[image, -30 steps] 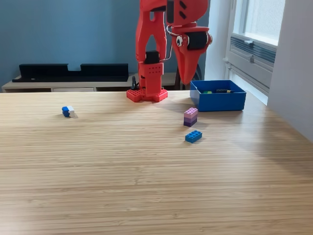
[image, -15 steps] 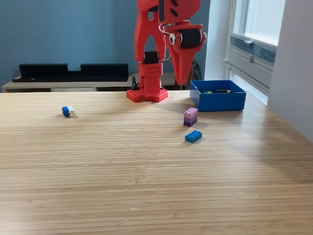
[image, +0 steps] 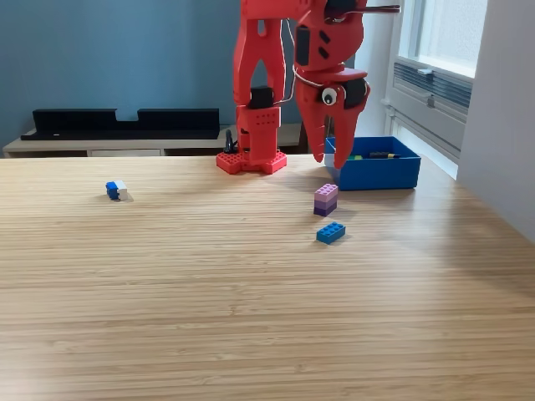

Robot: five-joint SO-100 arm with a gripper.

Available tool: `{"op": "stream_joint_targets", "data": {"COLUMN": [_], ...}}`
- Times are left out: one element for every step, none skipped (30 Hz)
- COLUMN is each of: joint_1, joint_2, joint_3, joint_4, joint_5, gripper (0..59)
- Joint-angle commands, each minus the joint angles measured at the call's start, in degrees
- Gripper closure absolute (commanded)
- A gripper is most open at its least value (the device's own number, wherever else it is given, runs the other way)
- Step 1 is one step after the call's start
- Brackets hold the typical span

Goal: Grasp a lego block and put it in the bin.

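Pincer (image: 328,159) apparently parted, empty, above purple block (image: 325,200), beside bin (image: 374,171).

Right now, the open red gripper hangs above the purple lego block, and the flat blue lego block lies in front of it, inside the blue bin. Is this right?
Not quite. In the exterior view the flat blue lego block lies on the wooden table, not inside the blue bin. The rest holds: the open red gripper hangs above the purple lego block.

A light wooden table (image: 209,317) is backed by a blue wall (image: 109,58). A low shelf (image: 84,144) is seen behind; daylight is admitted by a window (image: 443,38) at the exterior view's right.
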Motion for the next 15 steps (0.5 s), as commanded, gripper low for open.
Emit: {"op": "stream_joint_targets", "data": {"joint_1": [-2.64, -3.08, -3.52, -3.96, -4.31, -4.66, -5.01, -5.36, -5.54, -5.8, -5.98, -6.15, -6.33, -6.59, -6.86], "joint_2": [5.36, 5.45, 5.54, 5.54, 5.54, 5.54, 5.54, 5.27, 5.27, 5.27, 5.27, 5.27, 5.27, 5.27, 5.27], "joint_3": [0.88, 1.76, 2.55, 3.43, 4.22, 5.01, 5.62, 6.06, 6.33, 6.33, 6.33, 6.33, 6.33, 6.33, 6.24], "joint_4": [-0.62, -0.62, -0.62, -0.62, -0.62, -0.62, -0.62, -0.62, -0.62, -0.62, -0.7, -0.7, -0.7, -0.7, -0.7], "joint_5": [-1.41, -1.93, -2.46, -2.99, -3.52, -4.04, -4.48, -4.75, -5.01, -5.01, -5.01, -5.1, -5.19, -5.19, -5.19], "gripper": [39.1, 38.4, 37.9, 37.2, 36.6, 36.0, 35.5, 35.4, 35.2, 35.1, 35.1, 35.1, 35.0, 35.0, 34.9]}}
